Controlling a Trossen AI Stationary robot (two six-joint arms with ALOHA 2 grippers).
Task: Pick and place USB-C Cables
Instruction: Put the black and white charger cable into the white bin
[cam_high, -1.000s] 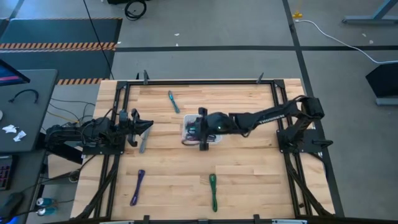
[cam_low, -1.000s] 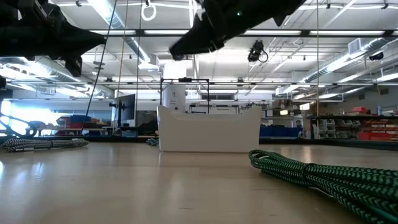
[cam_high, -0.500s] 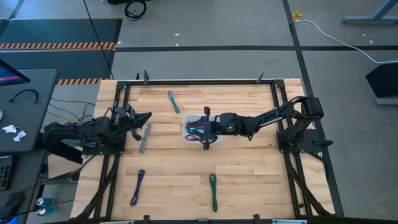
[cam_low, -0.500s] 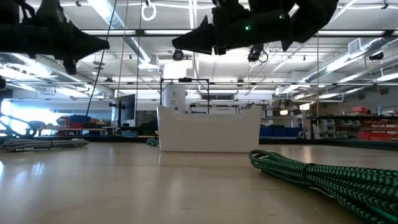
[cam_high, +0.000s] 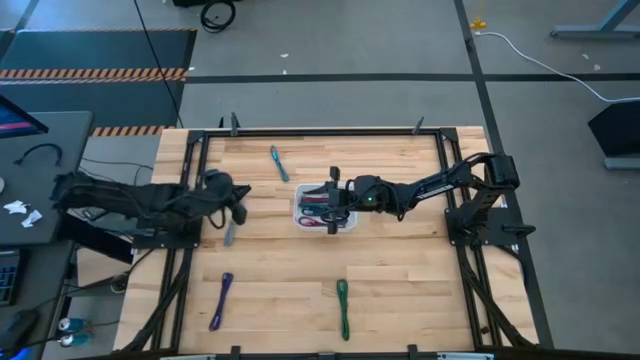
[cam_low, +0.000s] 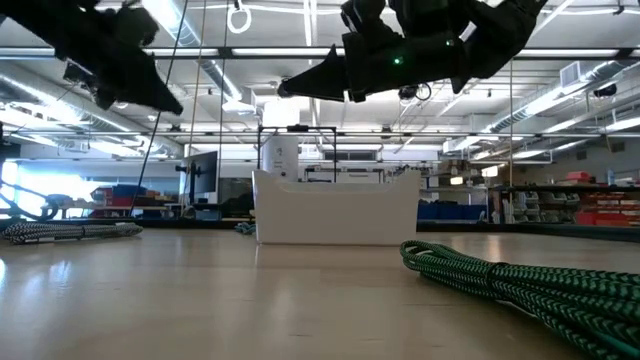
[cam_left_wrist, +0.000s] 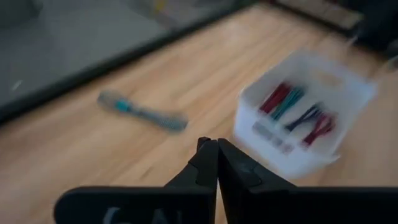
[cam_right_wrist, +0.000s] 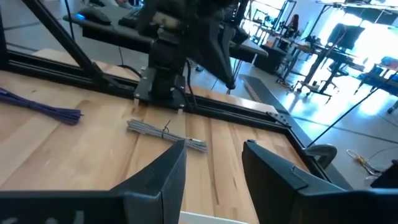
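Observation:
The white bin (cam_high: 325, 211) stands mid-table and holds several bundled cables in red, teal and purple (cam_left_wrist: 297, 112). Loose on the table lie a teal cable (cam_high: 278, 163), a grey cable (cam_high: 231, 225), a purple cable (cam_high: 221, 300) and a green cable (cam_high: 343, 308). My right gripper (cam_high: 333, 200) hovers open above the bin, pointing toward the table's left; its wrist view shows the grey cable (cam_right_wrist: 166, 135) ahead. My left gripper (cam_high: 240, 203) is shut and empty, in the air well above the grey cable's far end; the teal cable (cam_left_wrist: 143, 112) and the bin (cam_left_wrist: 305, 121) lie before it.
A black frame (cam_high: 320, 131) runs along the table's far edge and sides. Both arm bases sit at the left and right edges. Bare wood lies between the purple and green cables near the front. The green cable (cam_low: 520, 285) lies close to the low camera.
My right gripper has barely moved and is still over the bin's middle. My left arm has stretched out toward the bin, and its gripper has tipped downward over the grey cable's far end.

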